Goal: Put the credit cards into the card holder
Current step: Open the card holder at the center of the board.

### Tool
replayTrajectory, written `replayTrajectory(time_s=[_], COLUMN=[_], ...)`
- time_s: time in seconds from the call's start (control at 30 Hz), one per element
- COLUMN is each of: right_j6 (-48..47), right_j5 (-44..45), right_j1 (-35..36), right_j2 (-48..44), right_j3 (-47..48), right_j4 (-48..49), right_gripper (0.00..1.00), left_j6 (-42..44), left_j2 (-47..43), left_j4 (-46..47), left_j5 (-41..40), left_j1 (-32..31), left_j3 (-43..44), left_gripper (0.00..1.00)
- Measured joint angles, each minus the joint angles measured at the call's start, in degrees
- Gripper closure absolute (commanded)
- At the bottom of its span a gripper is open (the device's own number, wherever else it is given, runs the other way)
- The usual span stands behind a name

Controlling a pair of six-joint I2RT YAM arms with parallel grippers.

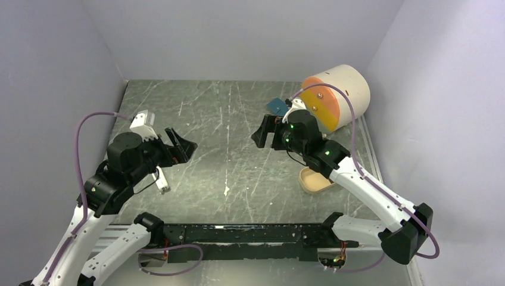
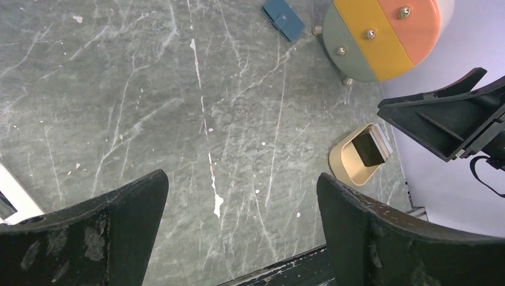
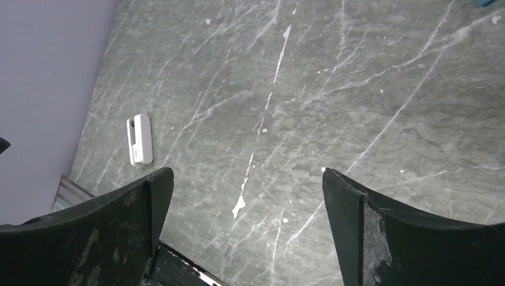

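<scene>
Marbled grey tabletop (image 1: 226, 119): left gripper (image 2: 241, 185) and right gripper (image 3: 247, 179) both spread, empty; thin, stiff, slick credit cards (image 2: 368, 149) in tan tray (image 2: 341, 162) likely want an edge pinch.

Drum (image 1: 336, 98): cream, orange-yellow front, far right of my counter (image 1: 226, 119).
Tray (image 2: 342, 164): tan, nearer me than the drum.
Clip (image 3: 140, 139): white, flat, on my left.

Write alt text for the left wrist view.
The left gripper, jaws open and empty, frames a grey marbled table. To the right a tan tray holds dark credit cards; farther off lie the blue card holder and a drum with coloured drawers.
</scene>
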Motion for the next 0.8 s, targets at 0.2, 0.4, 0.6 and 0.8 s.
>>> replayTrajectory(time_s=[0.2,0.4,0.6,0.8], right_j6=[0.0,-0.1,-2.6,-8.5], right_j5=[0.0,0.4,4.9,14.1], right_j1=[0.0,0.0,0.0,-0.5], right_j2=[0.5,2.4,7.1,18.3], right_j3=[0.0,0.0,1.3,8.2], right_j4=[0.0,0.1,0.9,0.2], right_gripper=[0.0,0.0,0.0,0.0], left_j6=[0.0,0.0,0.0,0.0], left_j2=[0.3,0.3,0.1,-1.2], left_j4=[0.0,-0.1,-0.8,-0.7], left_j5=[0.0,0.0,0.0,0.0], left_j1=[0.0,0.0,0.0,0.0], left_j3=[0.0,0.0,0.0,-2.6], left_gripper=[0.0,0.01,0.0,0.0])
